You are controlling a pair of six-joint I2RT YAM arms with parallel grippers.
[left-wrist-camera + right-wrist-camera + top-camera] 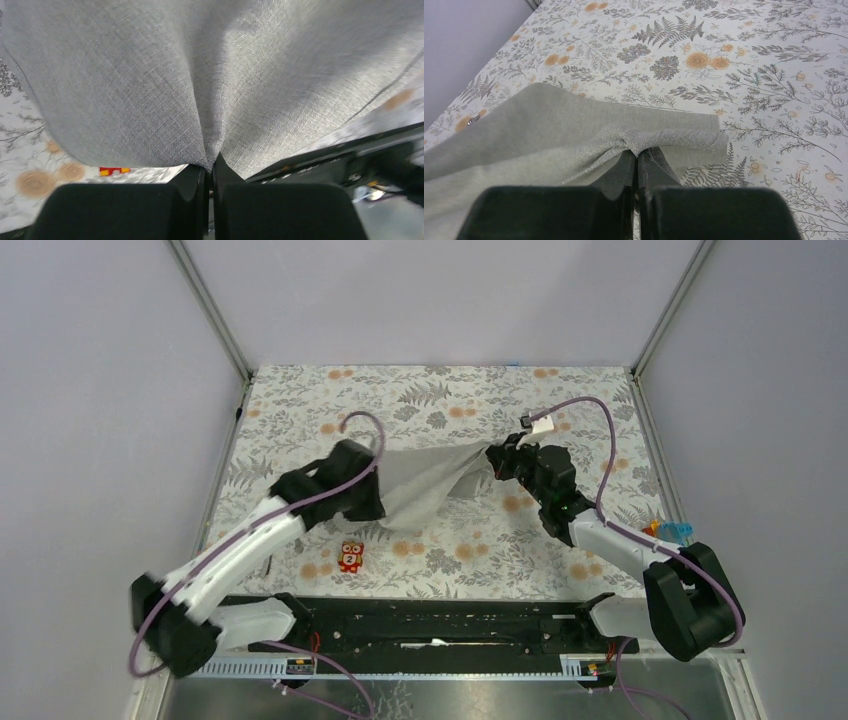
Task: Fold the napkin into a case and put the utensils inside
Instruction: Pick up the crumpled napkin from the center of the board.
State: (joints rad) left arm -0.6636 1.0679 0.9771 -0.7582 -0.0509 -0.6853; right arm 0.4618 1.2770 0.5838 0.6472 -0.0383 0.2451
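Clearly we are at the folding step, with nothing yet resembling a case. Our left gripper [210, 167] is pinched tight on an edge of the large plain light-grey cloth napkin [432, 478], and the fabric bunches into a crease right where the black fingers meet. Our right gripper [638, 156] is likewise clamped on the same cloth near a corner, with a short hemmed flap reaching past its fingertips.

Seen from above, the napkin hangs between the two arms over the middle of the floral-printed table cover [450, 400], lifted and sagging rather than lying flat. We cannot tell how much of it touches the table. A small red toy figure [350, 556] stands on the cover near the left arm, apart from the cloth. The slim silver utensils do not show clearly in any view. They may be hidden by the cloth, but we cannot say.

We judge that the next move calls for our left gripper to let go and take a new hold while the right keeps its grip. Both arms should then hold the gripped edge taut and level, carry it over the rest of the cloth, and lay it down so the layers line up into a narrow strip. An uneven pull would skew the fold, and letting go too high would let the soft fabric crumple.
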